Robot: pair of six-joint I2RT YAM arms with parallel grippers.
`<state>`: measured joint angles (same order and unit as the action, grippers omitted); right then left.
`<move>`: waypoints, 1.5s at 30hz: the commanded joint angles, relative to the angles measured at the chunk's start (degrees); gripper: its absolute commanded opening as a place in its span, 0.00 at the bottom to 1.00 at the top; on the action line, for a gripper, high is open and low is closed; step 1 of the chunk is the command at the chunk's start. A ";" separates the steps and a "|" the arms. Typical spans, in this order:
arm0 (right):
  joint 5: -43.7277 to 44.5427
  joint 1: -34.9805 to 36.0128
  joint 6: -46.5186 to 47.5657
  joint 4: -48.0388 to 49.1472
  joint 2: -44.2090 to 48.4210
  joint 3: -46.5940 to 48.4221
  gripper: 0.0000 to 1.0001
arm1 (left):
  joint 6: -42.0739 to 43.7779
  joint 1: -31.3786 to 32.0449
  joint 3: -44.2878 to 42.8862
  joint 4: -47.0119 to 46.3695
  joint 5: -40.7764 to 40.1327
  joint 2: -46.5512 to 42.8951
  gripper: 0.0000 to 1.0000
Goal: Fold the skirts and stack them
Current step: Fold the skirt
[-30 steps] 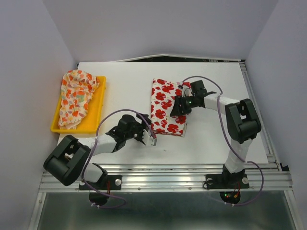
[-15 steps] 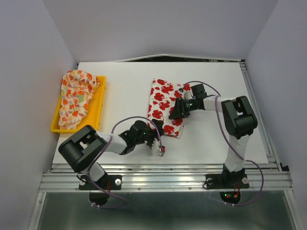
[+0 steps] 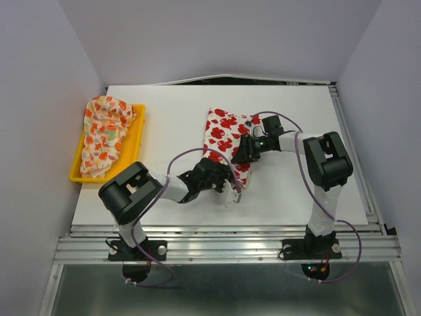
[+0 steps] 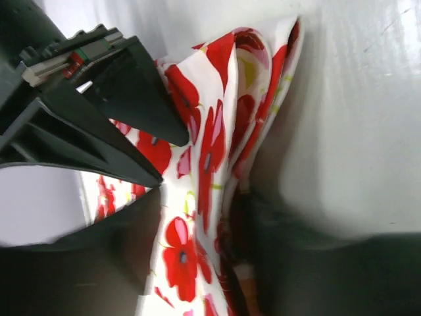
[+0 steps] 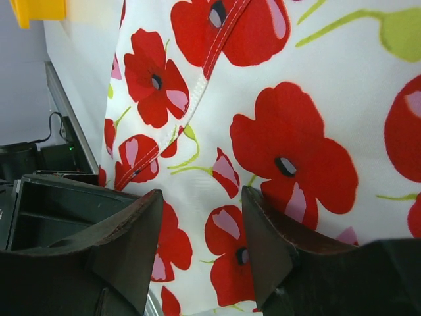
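Note:
The white skirt with large red flowers (image 3: 223, 135) lies folded at mid-table. Its near edge is bunched up where my left gripper (image 3: 231, 189) meets it. In the left wrist view the layered edge of that skirt (image 4: 197, 217) fills the gap between the jaws, and my left gripper (image 4: 204, 263) is closing on it. My right gripper (image 3: 245, 155) rests on top of the skirt, open, with flat cloth (image 5: 276, 118) between its spread fingers (image 5: 200, 194). The cream skirt with small orange print (image 3: 105, 135) lies crumpled in the yellow tray (image 3: 135, 146).
The yellow tray sits at the table's left edge. The white table (image 3: 296, 191) ends at a metal rail (image 3: 230, 247) at the front, where both arm bases stand. Grey walls close in on three sides.
My left arm has swung right to the near edge of the flowered skirt, and its jaws have narrowed onto the cloth. The right gripper has stayed on the skirt, whose near edge has bunched.

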<state>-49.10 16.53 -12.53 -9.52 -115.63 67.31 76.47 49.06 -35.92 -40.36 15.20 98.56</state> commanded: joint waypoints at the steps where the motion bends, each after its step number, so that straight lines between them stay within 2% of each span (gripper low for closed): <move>1: 7.53 0.52 1.64 -2.96 -3.99 -1.83 0.57 | -2.37 0.34 0.58 1.07 -0.08 -5.12 0.46; 3: 7.27 0.52 1.37 -2.96 -3.55 -2.09 0.57 | -3.77 0.69 1.46 2.30 -1.05 -6.89 0.37; 8: 7.44 0.52 1.37 -2.87 -2.14 -2.97 0.56 | -8.35 1.48 0.59 11.06 -3.51 -11.20 0.30; 11: 6.83 0.52 0.76 -2.96 -1.18 -2.19 0.56 | -8.26 1.92 -1.69 19.22 -2.72 -10.68 0.17; 12: 6.74 0.52 0.24 -3.40 -0.48 -1.66 0.57 | -8.79 2.27 -3.26 20.92 -2.63 -10.24 0.07; 14: 5.78 0.52 -0.73 -4.45 0.41 1.23 0.60 | -10.27 2.45 -4.94 25.74 -1.58 -8.92 0.00; 18: 5.33 0.52 0.22 -7.78 2.17 8.69 0.65 | -13.09 2.97 -7.93 31.30 -0.08 -7.77 0.00; 19: 5.68 0.52 1.10 -8.49 2.60 10.20 0.72 | -13.36 2.97 -8.20 32.09 0.00 -7.77 0.00; 22: 13.38 0.52 4.00 -9.38 3.13 15.38 0.81 | -14.50 3.15 -9.34 38.05 1.67 -9.35 0.00; 24: 15.95 -0.18 5.06 -9.46 2.00 18.63 0.81 | -15.47 3.50 -9.95 40.26 2.20 -10.40 0.00; 27: 21.05 -0.71 8.66 -9.20 -1.78 24.87 0.78 | -17.40 4.29 -11.27 47.90 4.30 -12.95 0.00; 28: 22.02 -0.71 10.67 -8.85 -2.83 27.67 0.71 | -18.45 4.55 -11.45 49.40 5.27 -14.35 0.00; 31: 22.91 -0.71 13.83 -8.15 -7.75 31.03 0.61 | -19.86 5.69 -12.15 54.59 6.33 -16.99 0.00; 36: 18.89 -0.71 19.19 -7.00 -13.03 33.94 0.58 | -24.16 7.37 -14.08 59.86 6.86 -19.28 0.00; 39: 17.29 -0.11 24.55 -9.02 -13.74 32.29 0.55 | -26.45 7.37 -16.97 62.41 7.47 -19.90 0.00; 45: 12.11 1.13 31.25 -10.69 -10.05 22.62 0.43 | -29.62 7.37 -23.48 67.77 8.79 -19.02 0.00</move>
<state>-32.82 16.32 12.03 -16.67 -128.49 94.91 50.30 56.21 -54.43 22.72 21.45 80.86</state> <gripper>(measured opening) 0.452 0.049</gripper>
